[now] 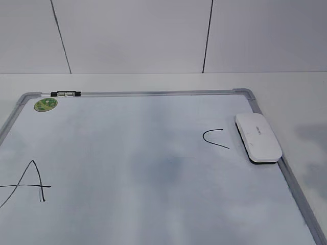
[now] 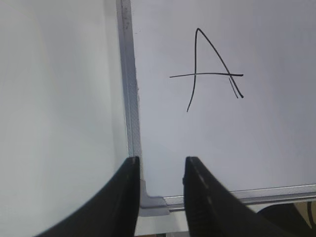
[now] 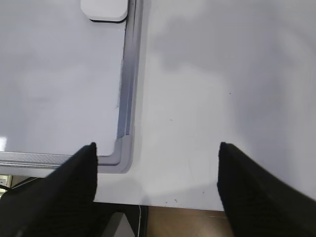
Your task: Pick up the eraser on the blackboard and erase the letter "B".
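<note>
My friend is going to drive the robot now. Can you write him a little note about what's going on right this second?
Left gripper: open, empty, above the blackboard's near left corner, by the letter A.
Right gripper: wide open, empty, over the table just off the board's near right corner.
Eraser: lying on the board against its right frame, beside the C.
Done: no B can be seen between the A and the C; a faint grey reflection is there.
Left: probably nothing. Check for leftover marks.
</note>
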`<state>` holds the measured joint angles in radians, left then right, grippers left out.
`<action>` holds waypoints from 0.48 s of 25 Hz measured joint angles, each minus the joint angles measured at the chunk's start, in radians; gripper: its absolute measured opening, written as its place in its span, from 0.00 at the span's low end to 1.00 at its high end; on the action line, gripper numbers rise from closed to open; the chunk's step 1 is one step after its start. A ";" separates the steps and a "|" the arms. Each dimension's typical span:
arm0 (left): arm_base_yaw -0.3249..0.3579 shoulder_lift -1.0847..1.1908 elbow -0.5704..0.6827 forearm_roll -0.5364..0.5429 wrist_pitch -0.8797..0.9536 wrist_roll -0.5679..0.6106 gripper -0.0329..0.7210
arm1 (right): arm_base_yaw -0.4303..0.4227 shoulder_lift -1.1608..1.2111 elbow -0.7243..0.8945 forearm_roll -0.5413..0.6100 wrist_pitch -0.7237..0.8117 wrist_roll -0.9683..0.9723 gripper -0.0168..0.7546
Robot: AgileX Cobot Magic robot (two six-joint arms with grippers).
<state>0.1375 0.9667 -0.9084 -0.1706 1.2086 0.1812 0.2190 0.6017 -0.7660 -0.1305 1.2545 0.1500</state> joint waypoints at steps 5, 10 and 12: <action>0.000 -0.179 0.121 0.008 -0.067 0.002 0.35 | 0.000 -0.073 0.076 -0.056 0.002 0.000 0.76; 0.000 -0.333 0.232 0.008 -0.125 0.032 0.35 | 0.000 -0.097 0.119 -0.070 0.002 0.000 0.76; 0.000 -0.403 0.279 0.008 -0.146 0.044 0.35 | 0.000 -0.116 0.136 -0.070 -0.005 0.000 0.76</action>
<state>0.1375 0.5636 -0.6298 -0.1626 1.0624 0.2256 0.2190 0.4861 -0.6299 -0.2004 1.2500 0.1500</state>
